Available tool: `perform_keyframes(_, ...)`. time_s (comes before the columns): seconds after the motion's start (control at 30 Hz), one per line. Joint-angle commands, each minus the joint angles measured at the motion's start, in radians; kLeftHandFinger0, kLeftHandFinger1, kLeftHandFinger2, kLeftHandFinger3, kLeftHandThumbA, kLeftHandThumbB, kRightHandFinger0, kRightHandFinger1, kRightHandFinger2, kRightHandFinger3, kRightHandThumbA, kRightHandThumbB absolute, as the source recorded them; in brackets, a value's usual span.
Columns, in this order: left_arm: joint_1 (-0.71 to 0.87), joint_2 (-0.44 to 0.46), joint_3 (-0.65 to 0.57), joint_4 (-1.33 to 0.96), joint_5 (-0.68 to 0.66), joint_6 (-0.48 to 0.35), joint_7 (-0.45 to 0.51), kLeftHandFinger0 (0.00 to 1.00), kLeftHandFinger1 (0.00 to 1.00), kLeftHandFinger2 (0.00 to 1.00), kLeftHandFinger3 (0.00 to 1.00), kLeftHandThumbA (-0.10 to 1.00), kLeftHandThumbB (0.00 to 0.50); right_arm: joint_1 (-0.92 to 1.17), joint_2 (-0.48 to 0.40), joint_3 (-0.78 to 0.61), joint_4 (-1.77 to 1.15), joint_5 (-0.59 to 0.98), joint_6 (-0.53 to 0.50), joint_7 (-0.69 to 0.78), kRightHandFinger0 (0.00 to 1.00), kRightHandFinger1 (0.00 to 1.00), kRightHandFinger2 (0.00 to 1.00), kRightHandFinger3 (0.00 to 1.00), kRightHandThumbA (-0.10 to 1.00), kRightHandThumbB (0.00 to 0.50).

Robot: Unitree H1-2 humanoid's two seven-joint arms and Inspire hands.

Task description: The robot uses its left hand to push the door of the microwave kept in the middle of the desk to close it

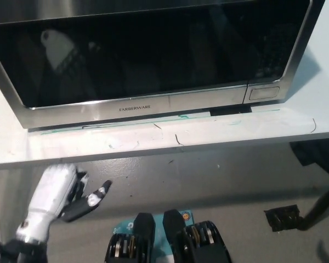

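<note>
Fingers (93, 196) of the left hand (57, 200) curled in, holding nothing, below the worktop's (208, 137) front edge; the door (148, 55) lies up and ahead, apparently flush with the microwave (153, 104), long axis along that edge.

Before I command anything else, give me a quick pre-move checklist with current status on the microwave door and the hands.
1. Microwave door flush with the front frame: ok, it looks shut, no gap visible.
2. Left hand clear of the door: ok, it is low, below the desk edge, fingers curled in, holding nothing.
3. Right hand position: cannot tell, not in view.
4. Microwave seated on the desk: ok, its base rests near the front edge.
5. Door latched: cannot tell from this view.
</note>
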Motion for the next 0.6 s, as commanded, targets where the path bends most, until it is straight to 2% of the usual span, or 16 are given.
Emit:
perform_keyframes(0.0, -0.017, -0.016, 0.041, 0.056, -0.084, -0.058, 0.094, 0.00, 0.00, 0.00, 0.00, 0.71, 0.000, -0.044, -0.027, 0.006, 0.024, -0.005, -0.052, 0.008, 1.00, 1.00, 1.00, 0.98, 0.54, 0.176)
perform_keyframes(0.03, -0.024, -0.025, 0.045, 0.070, -0.076, -0.038, 0.103, 0.00, 0.00, 0.00, 0.00, 0.70, 0.000, -0.045, -0.024, -0.001, 0.020, 0.008, -0.042, 0.015, 1.00, 1.00, 1.00, 1.00, 0.53, 0.182)
perform_keyframes(0.07, -0.021, -0.043, 0.057, 0.093, -0.106, 0.003, 0.084, 0.00, 0.00, 0.00, 0.00, 0.80, 0.000, -0.042, -0.020, 0.000, 0.001, 0.002, -0.024, -0.001, 1.00, 1.00, 1.00, 1.00, 0.52, 0.180)
perform_keyframes(0.17, -0.027, -0.071, 0.079, 0.172, -0.139, -0.032, 0.117, 0.00, 0.00, 0.00, 0.00, 0.83, 0.000, -0.041, -0.016, -0.005, -0.012, 0.008, -0.011, -0.002, 1.00, 1.00, 1.00, 1.00, 0.50, 0.182)
perform_keyframes(0.23, -0.027, -0.087, 0.090, 0.191, -0.127, 0.000, 0.133, 0.00, 0.00, 0.00, 0.00, 0.91, 0.000, -0.040, -0.018, -0.005, -0.013, 0.008, -0.012, 0.000, 1.00, 1.00, 1.00, 1.00, 0.50, 0.178)
perform_keyframes(0.27, -0.032, -0.098, 0.099, 0.212, -0.149, 0.005, 0.128, 0.00, 0.00, 0.00, 0.00, 0.92, 0.000, -0.040, -0.021, -0.001, -0.014, 0.002, -0.014, 0.000, 1.00, 1.00, 1.00, 1.00, 0.50, 0.165)
perform_keyframes(0.3, -0.034, -0.112, 0.109, 0.229, -0.150, 0.072, 0.118, 0.00, 0.00, 0.00, 0.00, 1.00, 0.000, -0.040, -0.030, 0.015, -0.002, -0.020, -0.016, -0.005, 1.00, 1.00, 1.00, 1.00, 0.55, 0.170)
perform_keyframes(0.37, -0.042, -0.123, 0.124, 0.251, -0.182, 0.074, 0.111, 0.00, 0.00, 0.00, 0.00, 0.95, 0.000, -0.041, -0.031, 0.018, 0.000, -0.024, -0.008, -0.010, 1.00, 1.00, 1.00, 1.00, 0.56, 0.176)
perform_keyframes(0.4, -0.045, -0.138, 0.142, 0.242, -0.215, 0.132, 0.076, 0.00, 0.00, 0.00, 0.00, 0.93, 0.000, -0.041, -0.030, 0.014, 0.002, -0.014, -0.016, -0.004, 1.00, 1.00, 1.00, 1.00, 0.56, 0.181)
perform_keyframes(0.43, -0.063, -0.141, 0.150, 0.270, -0.218, 0.163, 0.074, 0.01, 0.00, 0.02, 0.06, 0.96, 0.000, -0.047, -0.028, 0.012, 0.014, -0.008, -0.024, 0.003, 1.00, 1.00, 1.00, 1.00, 0.54, 0.181)
perform_keyframes(0.47, -0.080, -0.145, 0.157, 0.302, -0.238, 0.163, 0.068, 0.00, 0.00, 0.02, 0.11, 0.94, 0.000, -0.049, -0.027, 0.008, 0.023, -0.001, -0.030, 0.008, 1.00, 1.00, 1.00, 1.00, 0.54, 0.191)
perform_keyframes(0.57, -0.121, -0.155, 0.167, 0.370, -0.264, 0.150, 0.087, 0.00, 0.00, 0.01, 0.16, 0.87, 0.000, -0.055, -0.031, 0.009, 0.032, 0.000, -0.034, 0.013, 1.00, 1.00, 1.00, 1.00, 0.52, 0.183)
